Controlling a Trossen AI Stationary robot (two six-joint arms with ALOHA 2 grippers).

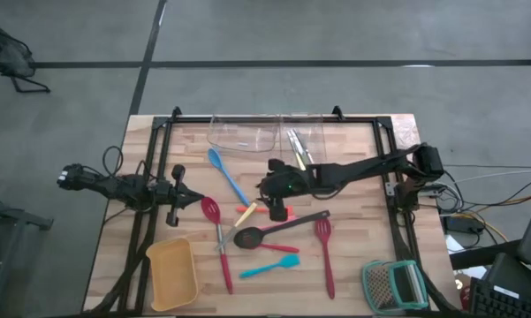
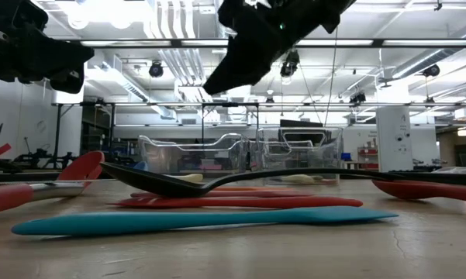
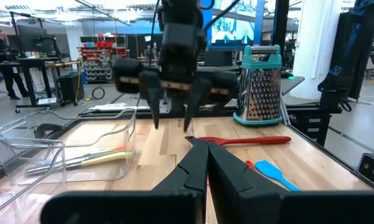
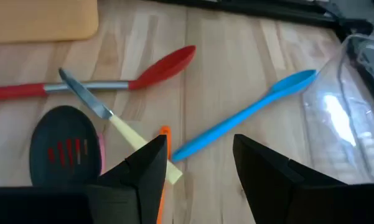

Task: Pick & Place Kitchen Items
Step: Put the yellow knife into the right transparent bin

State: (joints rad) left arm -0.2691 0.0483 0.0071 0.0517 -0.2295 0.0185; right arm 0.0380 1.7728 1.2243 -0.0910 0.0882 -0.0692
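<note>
Above the worktop's point(image 1: 353, 265) middle, the right gripper point(image 4: 196, 165) is held with fingers part open and empty over the blue spoon point(image 4: 246, 112). Because a yellow-handled knife point(image 4: 121, 127) lies just beside the handle, both could be caught. The left gripper point(image 3: 206, 163) is parked, fingers closed.

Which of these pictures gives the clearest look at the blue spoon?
The right wrist view: the blue spoon lies there whole on the wood, bowl toward the clear tub, beyond the open right tool. The high view shows it whole but small. The low and left wrist views do not clearly show it.
</note>
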